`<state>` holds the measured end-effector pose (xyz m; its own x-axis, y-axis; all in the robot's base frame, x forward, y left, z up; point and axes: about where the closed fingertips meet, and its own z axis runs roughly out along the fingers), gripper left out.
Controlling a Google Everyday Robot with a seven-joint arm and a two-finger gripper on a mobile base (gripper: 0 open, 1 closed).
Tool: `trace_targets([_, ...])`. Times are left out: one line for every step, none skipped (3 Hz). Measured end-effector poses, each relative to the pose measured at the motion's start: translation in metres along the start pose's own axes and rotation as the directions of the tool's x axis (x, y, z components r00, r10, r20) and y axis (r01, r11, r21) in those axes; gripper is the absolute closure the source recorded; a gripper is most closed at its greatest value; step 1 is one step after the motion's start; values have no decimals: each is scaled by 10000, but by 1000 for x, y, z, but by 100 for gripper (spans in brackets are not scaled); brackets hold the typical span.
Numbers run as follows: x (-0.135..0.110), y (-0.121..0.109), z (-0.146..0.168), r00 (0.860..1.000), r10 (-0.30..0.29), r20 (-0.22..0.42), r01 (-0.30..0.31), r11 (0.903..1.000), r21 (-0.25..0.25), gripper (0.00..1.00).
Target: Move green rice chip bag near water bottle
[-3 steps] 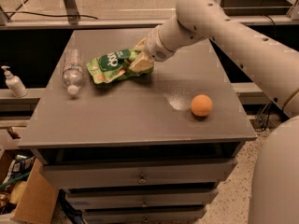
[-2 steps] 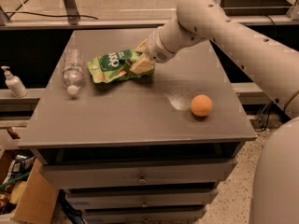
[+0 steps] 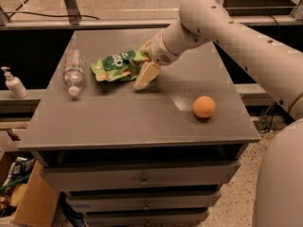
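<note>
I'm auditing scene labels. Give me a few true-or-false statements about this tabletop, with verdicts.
The water bottle lies on its side on the table. True.
The orange ball sits between the green rice chip bag and the bottle. False: it lies beyond the bag, on the side away from the bottle.
The gripper is at the bag's end farthest from the bottle. True.
The pump dispenser stands on the table. False: it stands on a ledge beside it.

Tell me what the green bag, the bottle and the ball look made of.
Green bag: thin crinkled foil-like film, glossy creases. Bottle: clear plastic, see-through body, white cap. Ball: matte orange, maybe foam or rubber; unclear. Gripper sits at the bag's right end.
</note>
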<state>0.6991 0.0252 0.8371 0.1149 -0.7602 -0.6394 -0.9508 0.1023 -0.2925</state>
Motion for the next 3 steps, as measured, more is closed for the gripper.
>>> trace_targets([-3,2,1,10000,-77,13,78,9999,-132,0])
trace_targets([-10,2,1,9998,-158,155,162,9995,-283,0])
trace_targets([-19,0,-6,9985,17,550,3,9994,-355,0])
